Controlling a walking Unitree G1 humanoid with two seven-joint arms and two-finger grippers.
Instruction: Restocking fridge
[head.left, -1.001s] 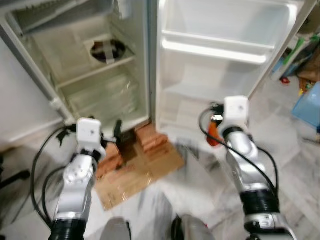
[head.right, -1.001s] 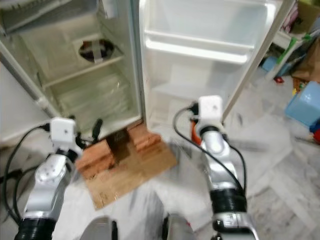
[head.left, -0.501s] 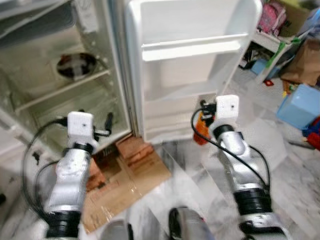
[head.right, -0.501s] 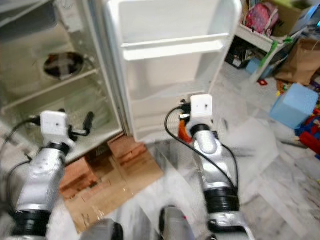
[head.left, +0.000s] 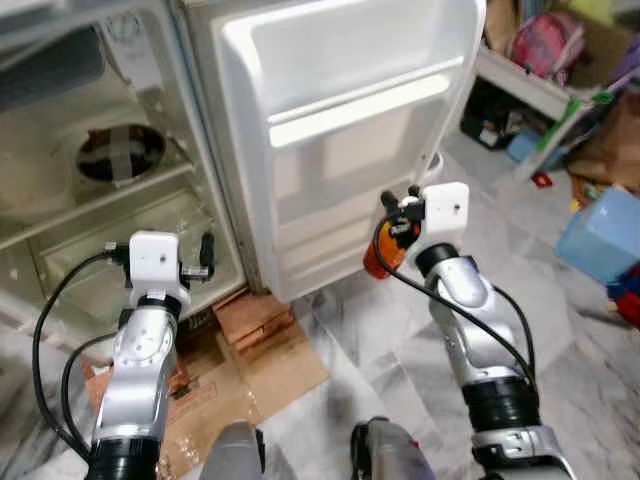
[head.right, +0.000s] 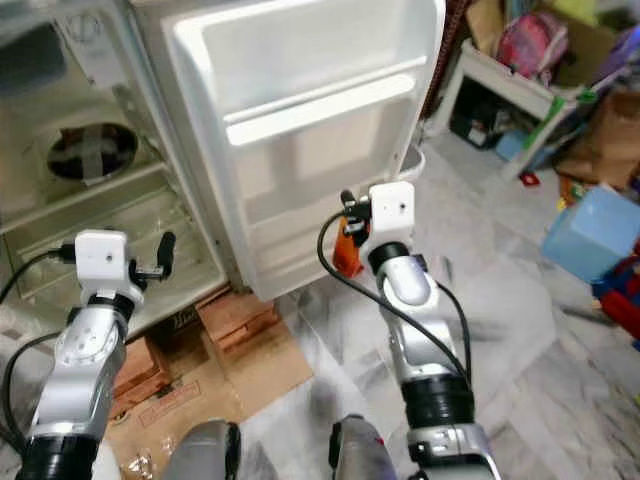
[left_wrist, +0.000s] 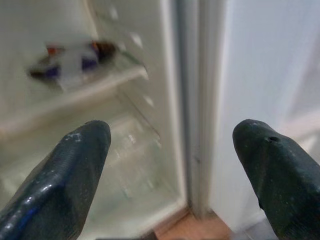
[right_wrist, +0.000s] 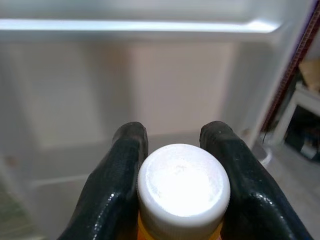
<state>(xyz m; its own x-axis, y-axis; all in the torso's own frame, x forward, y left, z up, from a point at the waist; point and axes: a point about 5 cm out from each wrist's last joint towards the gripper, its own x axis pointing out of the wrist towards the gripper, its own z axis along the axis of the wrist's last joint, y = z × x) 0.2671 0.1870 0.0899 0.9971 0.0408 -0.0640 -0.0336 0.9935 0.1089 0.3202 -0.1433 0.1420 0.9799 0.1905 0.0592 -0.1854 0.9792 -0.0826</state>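
The fridge stands open, its white door (head.left: 340, 120) swung wide with an empty shelf rail (head.left: 350, 98) across it. My right gripper (head.left: 393, 228) is shut on an orange bottle (head.left: 378, 262) with a white cap (right_wrist: 183, 184), the two black fingers (right_wrist: 125, 165) clamping just below the cap. The bottle hangs in front of the door's lower part, a short way off it. My left gripper (head.left: 203, 262) is open and holds nothing, level with the bottom compartment (head.left: 120, 240) of the fridge body, its fingers (left_wrist: 75, 160) spread wide towards the door's hinge edge.
Inside the cabinet a dark round package with a pale band lies on a glass shelf. Red bricks (head.left: 250, 315) and flattened cardboard (head.left: 270, 365) lie under the fridge front. A blue box (head.left: 600, 235) and a cluttered white rack (head.left: 545, 85) stand to the right on marble floor.
The whole picture has shifted, so the camera has moved. My right gripper has kept the orange bottle about where it was, in front of the door's lower part. The left gripper stays open.
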